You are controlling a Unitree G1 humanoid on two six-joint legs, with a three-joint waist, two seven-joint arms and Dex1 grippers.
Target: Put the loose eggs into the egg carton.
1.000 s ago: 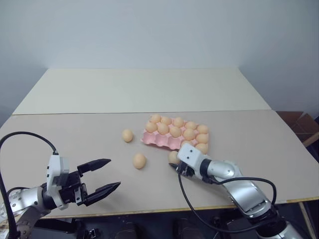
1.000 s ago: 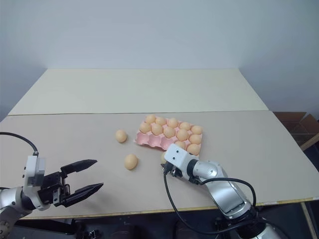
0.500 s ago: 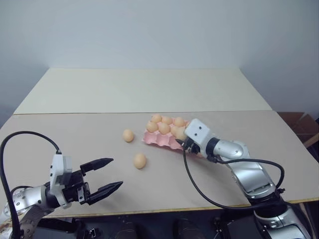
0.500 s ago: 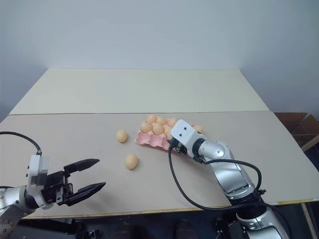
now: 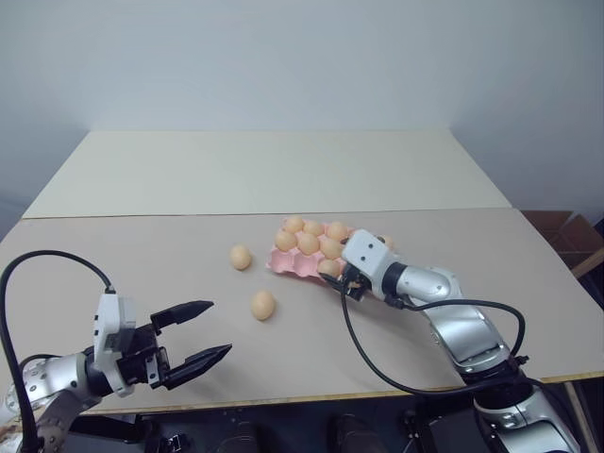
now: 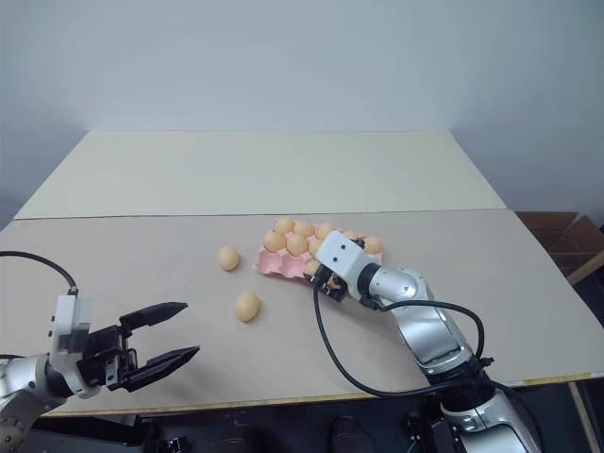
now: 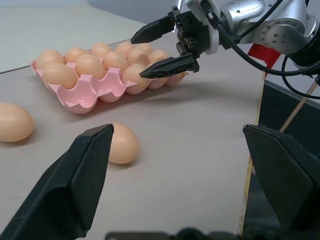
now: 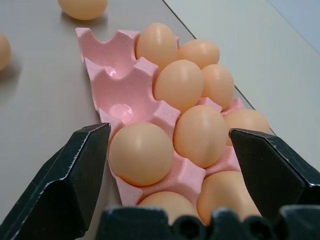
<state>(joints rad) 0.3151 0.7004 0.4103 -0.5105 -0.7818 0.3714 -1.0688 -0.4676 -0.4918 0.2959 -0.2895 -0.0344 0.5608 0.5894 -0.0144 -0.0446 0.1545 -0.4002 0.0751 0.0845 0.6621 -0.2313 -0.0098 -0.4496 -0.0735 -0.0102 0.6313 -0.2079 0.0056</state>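
Pink egg carton [image 5: 307, 265] just under the released right end effector [image 7: 167, 48], two loose eggs [image 5: 263, 304] between it and the released left end effector [image 5: 203, 333]

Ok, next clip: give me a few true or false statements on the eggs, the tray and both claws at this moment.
1. Two pale tan-orange oval eggs, one farther and one nearer, lie loose on the table. True.
2. The right claw is clamped on an egg. False: its fingers are spread and nothing is between them.
3. The flat pink moulded egg carton has two empty cups at its end nearest the loose eggs. True.
4. The left claw is shut. False: it is open, near the table's front edge.
5. The right claw is beside the far loose egg. False: it is at the carton's near edge.
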